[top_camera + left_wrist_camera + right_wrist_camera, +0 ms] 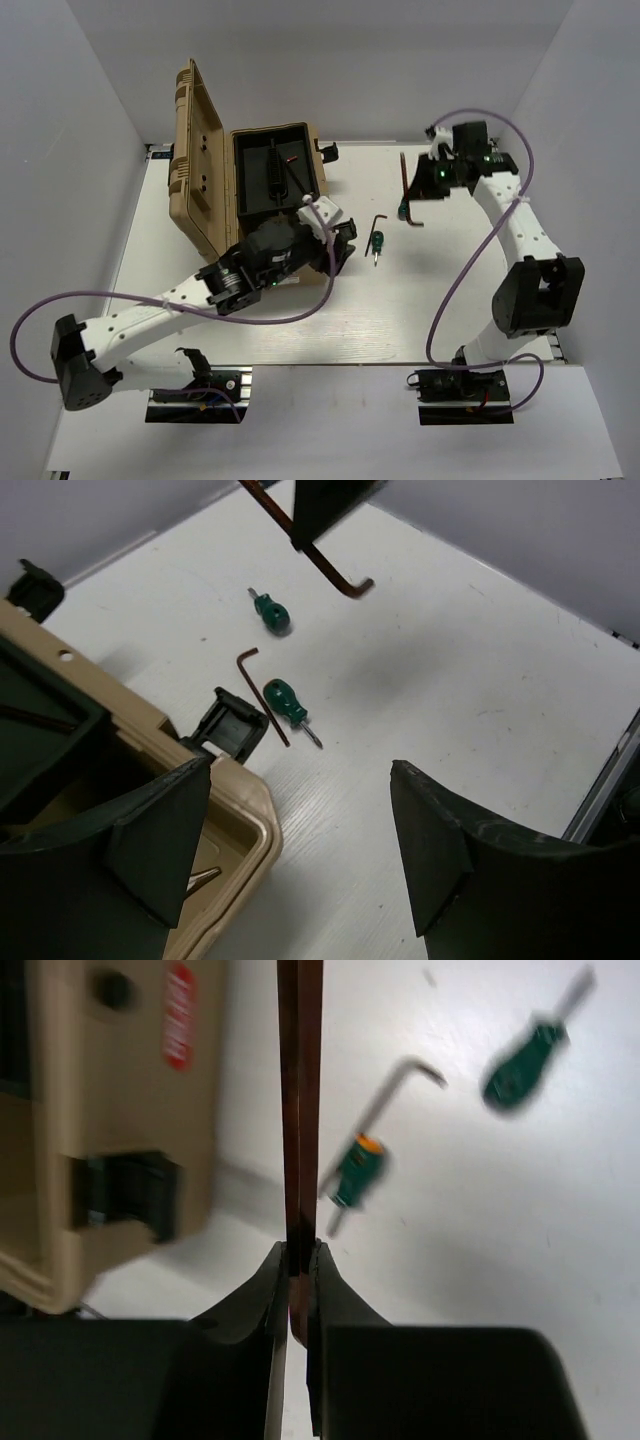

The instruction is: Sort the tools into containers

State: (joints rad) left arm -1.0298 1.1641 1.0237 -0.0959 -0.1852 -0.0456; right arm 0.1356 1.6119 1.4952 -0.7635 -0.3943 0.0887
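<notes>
My right gripper [300, 1250] is shut on a long reddish-brown L-shaped hex key [299, 1110] and holds it above the table right of the toolbox; gripper [418, 185] and key [404, 185] also show from above. A smaller hex key [380, 220] and two green-handled screwdrivers [377, 241] [401, 210] lie on the table beneath. My left gripper [300, 780] is open and empty, over the front right corner of the open tan toolbox [245, 815]. In that view both screwdrivers [286, 701] [270, 612] and the small key [256, 688] lie ahead. The pliers' handles are not visible.
The toolbox [205, 215] stands at the back left, lid up, with a black inner tray [280, 170] holding dark items. A metal tip [203, 877] shows inside the box. Black latches stick out from its right side. White walls enclose the table.
</notes>
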